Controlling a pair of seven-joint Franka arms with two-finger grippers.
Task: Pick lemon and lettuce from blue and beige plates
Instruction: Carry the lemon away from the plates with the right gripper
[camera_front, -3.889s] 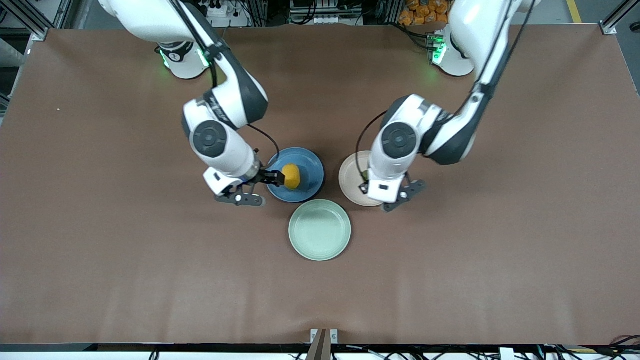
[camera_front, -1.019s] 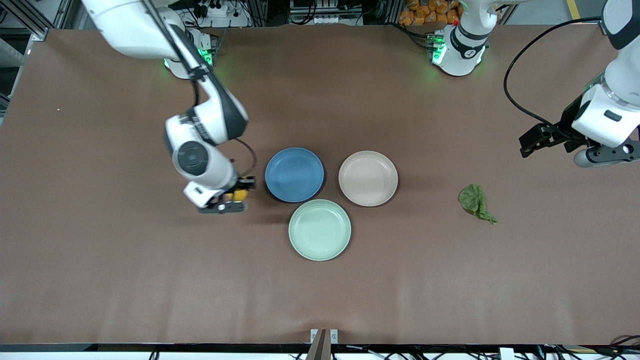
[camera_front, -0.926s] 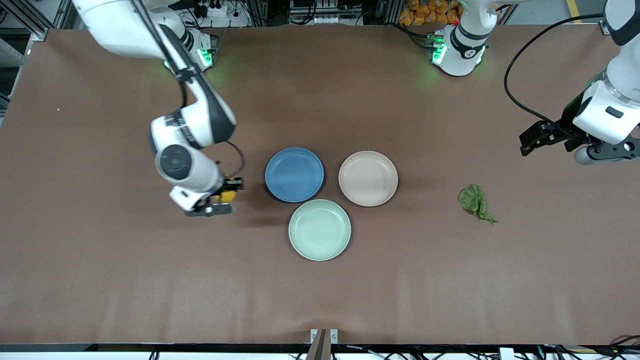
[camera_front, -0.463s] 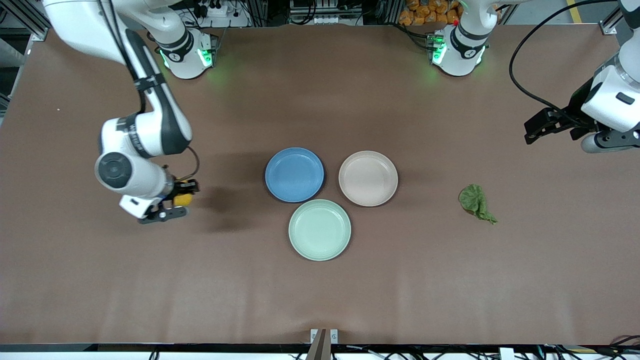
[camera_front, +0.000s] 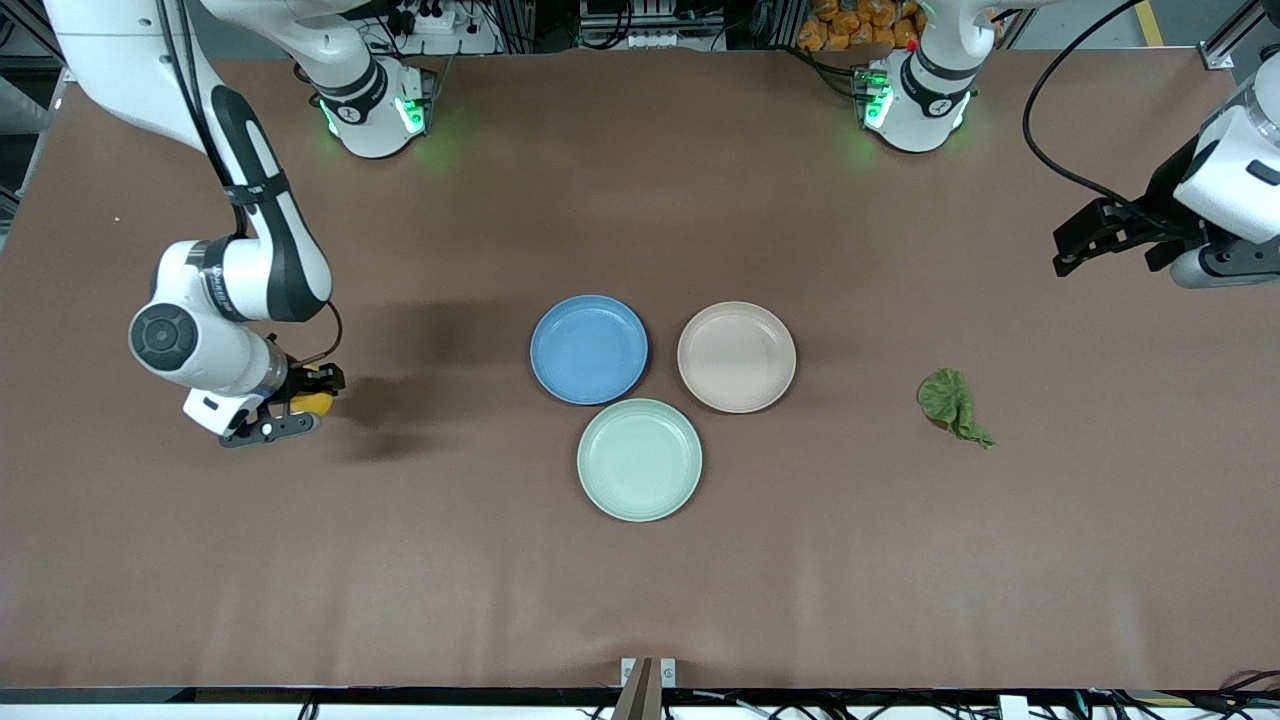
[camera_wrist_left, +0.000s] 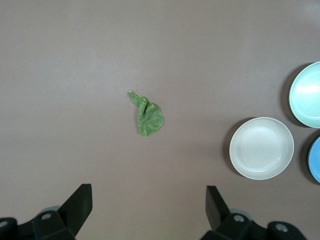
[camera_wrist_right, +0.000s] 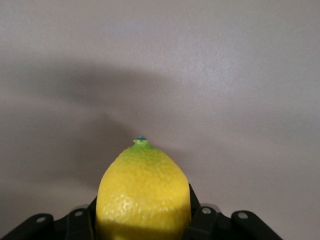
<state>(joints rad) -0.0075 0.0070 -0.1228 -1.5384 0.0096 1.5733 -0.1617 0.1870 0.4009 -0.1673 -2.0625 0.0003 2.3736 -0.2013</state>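
My right gripper (camera_front: 312, 392) is shut on the yellow lemon (camera_front: 316, 403), held over bare table toward the right arm's end; the lemon shows at the bottom middle of the right wrist view (camera_wrist_right: 144, 192). The dark green lettuce (camera_front: 952, 404) lies on the table toward the left arm's end, also seen in the left wrist view (camera_wrist_left: 147, 115). My left gripper (camera_front: 1075, 245) is open and empty, high over the table near that end, apart from the lettuce. The blue plate (camera_front: 589, 349) and the beige plate (camera_front: 737, 356) stand side by side mid-table, both bare.
A pale mint-green plate (camera_front: 639, 459) sits nearer the front camera, touching close to both other plates. In the left wrist view the beige plate (camera_wrist_left: 261, 148) and the mint plate (camera_wrist_left: 306, 95) show beside the lettuce.
My right gripper has carried the lemon off the blue plate and away toward the right arm's end. My left arm has drawn up and back from the lettuce, which lies still.
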